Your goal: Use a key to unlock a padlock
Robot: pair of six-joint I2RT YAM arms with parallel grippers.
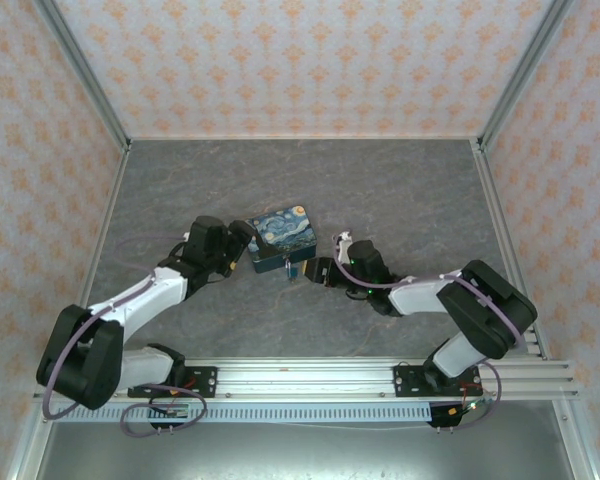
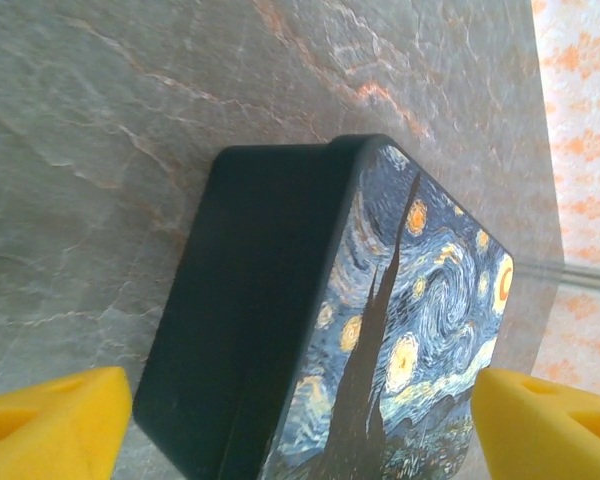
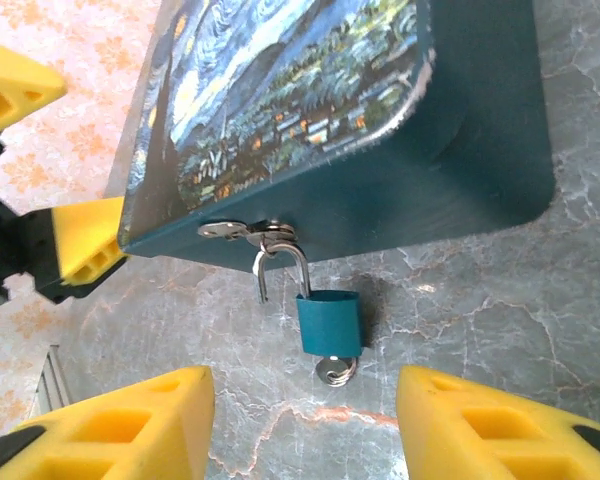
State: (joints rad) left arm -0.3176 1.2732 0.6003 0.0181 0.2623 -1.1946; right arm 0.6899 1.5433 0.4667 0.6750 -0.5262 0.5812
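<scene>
Padlock hangs from hasp of closed tin, key inserted.

The tin lies on the table, near its middle. Seen from above, the left gripper is at the tin's 9 o'clock, just beside its edge. The right gripper is at the tin's 4 o'clock, near it. In the right wrist view, a hasp sits on the tin's side wall and the padlock hangs from it, at the hasp's 5 o'clock. The key touches the padlock's body at its 6 o'clock. The right gripper's fingers stand at the padlock's 7 and 5 o'clock, apart from it, with the padlock ahead of them. In the left wrist view, the tin lies between the left gripper's fingers.
</scene>
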